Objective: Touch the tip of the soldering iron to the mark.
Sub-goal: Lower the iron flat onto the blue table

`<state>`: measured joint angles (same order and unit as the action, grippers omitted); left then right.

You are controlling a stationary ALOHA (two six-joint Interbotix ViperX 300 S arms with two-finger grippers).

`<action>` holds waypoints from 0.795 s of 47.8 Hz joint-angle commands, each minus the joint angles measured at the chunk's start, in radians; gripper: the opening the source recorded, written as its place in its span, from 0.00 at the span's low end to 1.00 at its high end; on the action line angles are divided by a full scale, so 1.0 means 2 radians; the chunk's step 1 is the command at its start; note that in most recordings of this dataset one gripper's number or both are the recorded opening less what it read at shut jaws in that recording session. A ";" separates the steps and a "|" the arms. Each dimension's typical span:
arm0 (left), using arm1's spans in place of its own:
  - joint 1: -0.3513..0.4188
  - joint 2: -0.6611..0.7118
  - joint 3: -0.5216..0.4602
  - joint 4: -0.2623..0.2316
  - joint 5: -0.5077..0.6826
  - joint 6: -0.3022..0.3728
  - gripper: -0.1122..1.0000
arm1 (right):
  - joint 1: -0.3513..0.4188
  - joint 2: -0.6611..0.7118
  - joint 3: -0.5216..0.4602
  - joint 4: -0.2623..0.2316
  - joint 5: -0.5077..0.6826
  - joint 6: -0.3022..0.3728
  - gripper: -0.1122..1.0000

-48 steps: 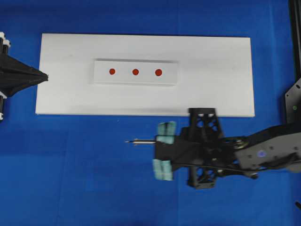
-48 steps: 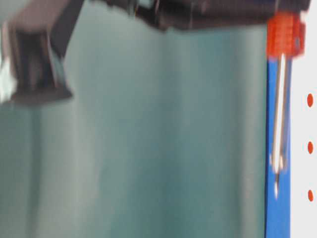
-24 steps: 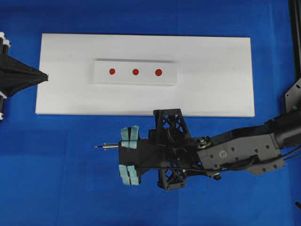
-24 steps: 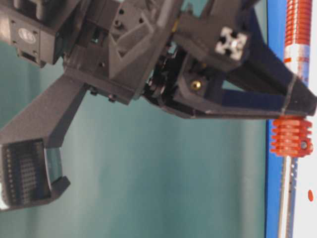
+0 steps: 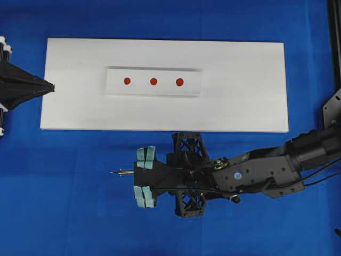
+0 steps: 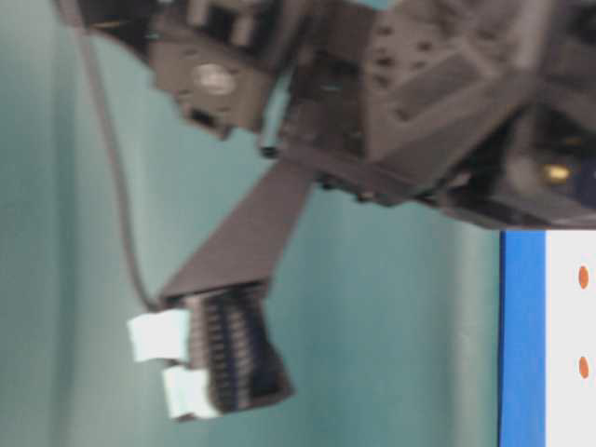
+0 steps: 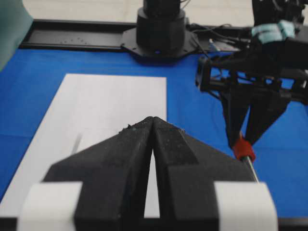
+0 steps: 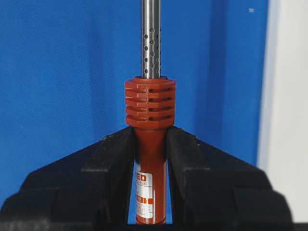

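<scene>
The soldering iron [image 8: 150, 103] has a red-orange handle with my right gripper [image 8: 150, 134] shut on it just below the ribbed collar. From overhead, that gripper [image 5: 139, 173] hovers over the blue mat in front of the white board. The thin silver shaft [image 5: 122, 172] points left, level with the table. The mark [image 5: 179, 82] is the right-end red dot on the white strip [image 5: 189, 90], well behind and to the right of the tip. My left gripper [image 5: 50, 86] is shut and empty at the board's left edge. The left wrist view shows the iron's collar [image 7: 244, 150].
The white board [image 5: 240, 85] lies across the blue mat [image 5: 64, 202]. Two other red dots [image 5: 153, 81] [image 5: 127, 81] sit left of the mark. My right arm [image 5: 266, 170] stretches in from the right. A black frame rail [image 5: 335, 42] runs along the right edge.
My right gripper has carried the iron to the left over the blue mat, then settled slightly nearer the front edge. The left gripper has stayed still.
</scene>
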<state>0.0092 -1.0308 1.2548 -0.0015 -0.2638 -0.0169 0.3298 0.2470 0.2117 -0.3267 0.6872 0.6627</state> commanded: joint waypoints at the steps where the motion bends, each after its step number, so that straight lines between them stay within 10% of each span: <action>1: -0.001 0.002 -0.005 0.002 -0.005 -0.001 0.10 | -0.001 -0.004 0.008 0.001 -0.032 0.010 0.16; 38: -0.001 0.002 -0.005 0.002 -0.011 -0.001 0.10 | -0.008 0.055 0.028 0.007 -0.133 0.031 0.16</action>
<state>0.0092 -1.0308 1.2548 0.0000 -0.2777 -0.0169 0.3175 0.3682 0.2746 -0.3160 0.4264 0.7225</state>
